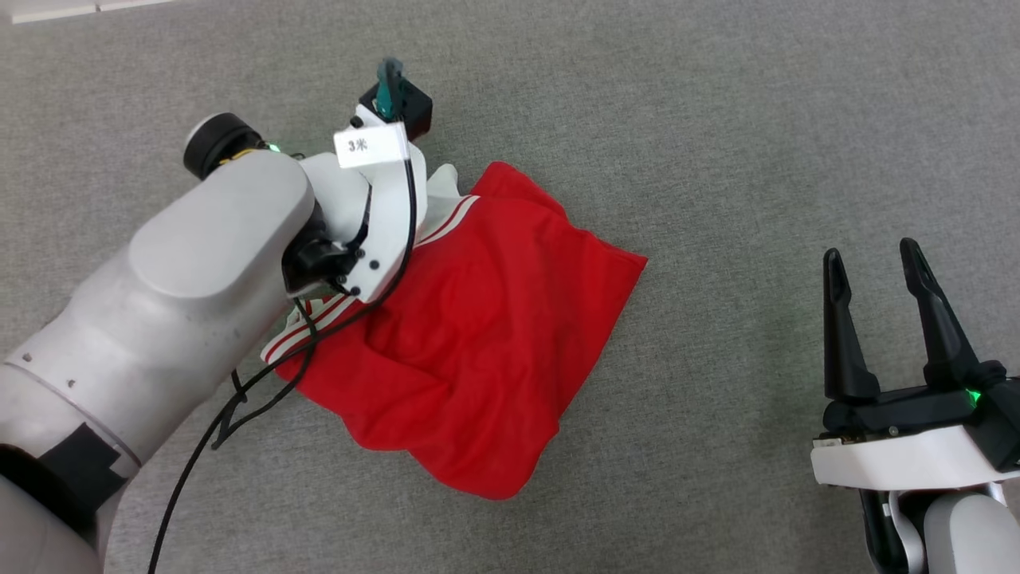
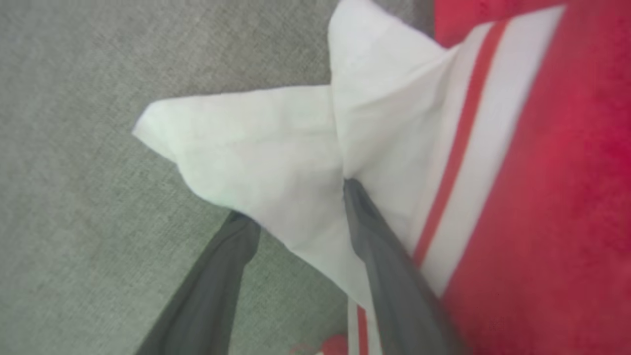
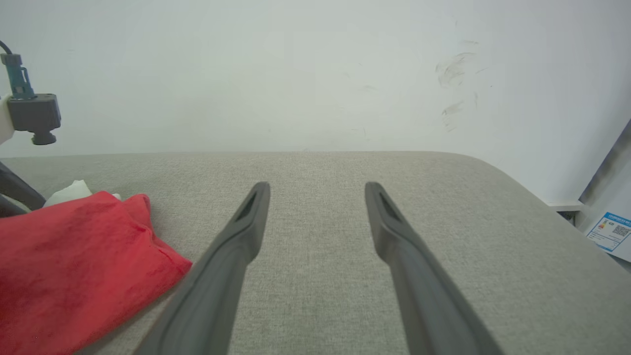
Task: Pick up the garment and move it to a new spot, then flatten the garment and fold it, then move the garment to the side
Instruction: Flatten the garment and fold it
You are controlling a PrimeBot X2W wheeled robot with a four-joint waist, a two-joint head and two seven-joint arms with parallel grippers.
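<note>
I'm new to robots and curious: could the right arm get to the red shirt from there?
Probably yes: the right gripper stands open beside the garment, only bare grey surface between them, though it must swing left.

We saw the garment in plain bright red, its sleeve white, and its trim striped white with thin red lines. The surface was a flecked grey weave. We noted the left gripper and right gripper dark grey to black, the arm pale grey, the plug teal, the wall off-white, and a label blue and white.
</note>
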